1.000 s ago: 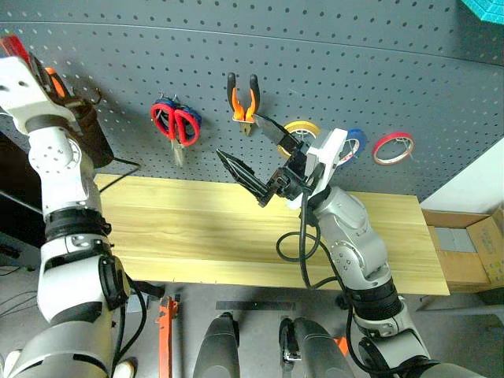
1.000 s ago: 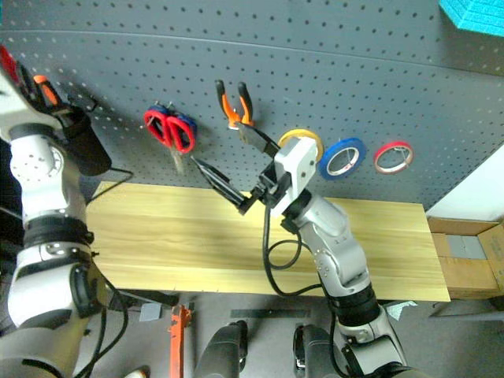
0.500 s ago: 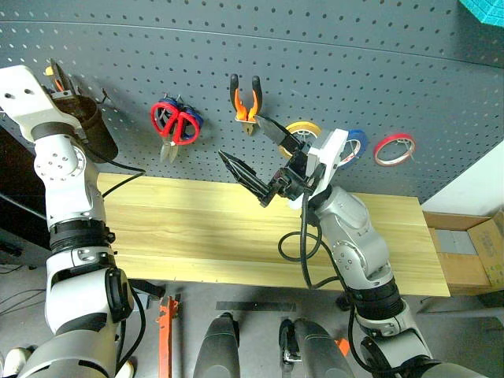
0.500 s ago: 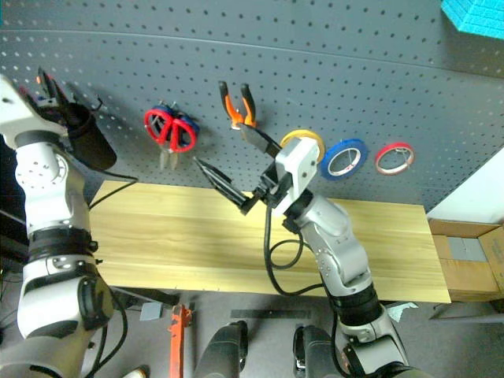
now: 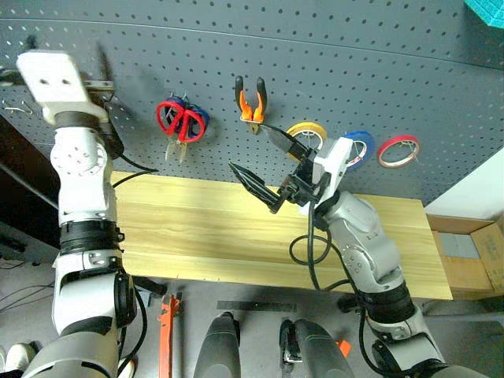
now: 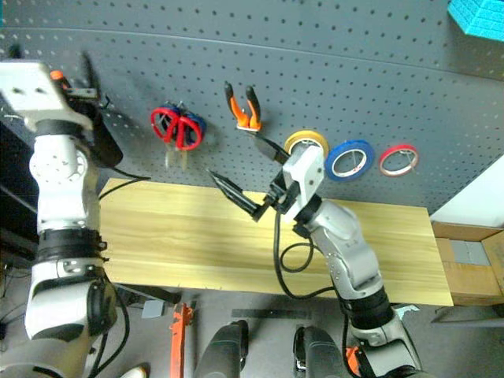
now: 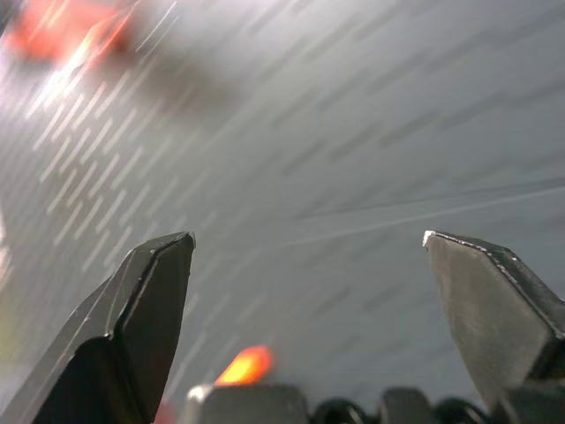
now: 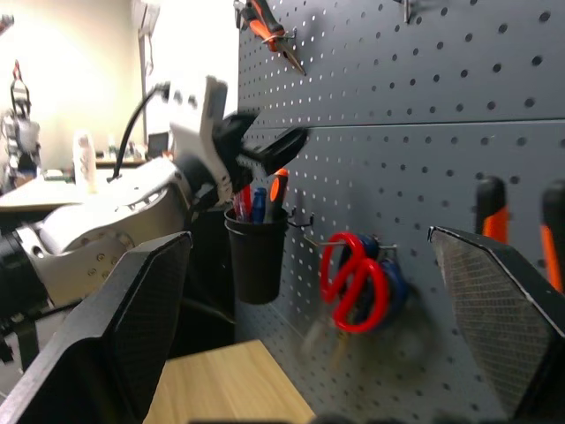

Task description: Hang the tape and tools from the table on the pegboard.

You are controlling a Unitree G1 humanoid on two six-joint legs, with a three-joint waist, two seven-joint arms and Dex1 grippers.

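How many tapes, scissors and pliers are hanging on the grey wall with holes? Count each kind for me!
On the dark grey pegboard:
Tape rings: 3 (yellow tape roll, thin blue tape ring, red-pink tape roll)
Scissors: 2 (red-handled scissors, blue-handled scissors tucked behind them)
Pliers: 2 (orange-and-black-handled pliers)
Total: 7

A dark grey pegboard (image 5: 331, 63) dotted with a regular grid of small holes. On it: red-handled scissors (image 5: 177, 120), pliers (image 5: 250, 98) with orange-and-black handles, a yellow tape roll (image 5: 307, 131), a blue tape ring (image 6: 350, 159), a red-pink roll (image 5: 396, 150). Below, a light yellowish wood-grain table (image 5: 181, 228).
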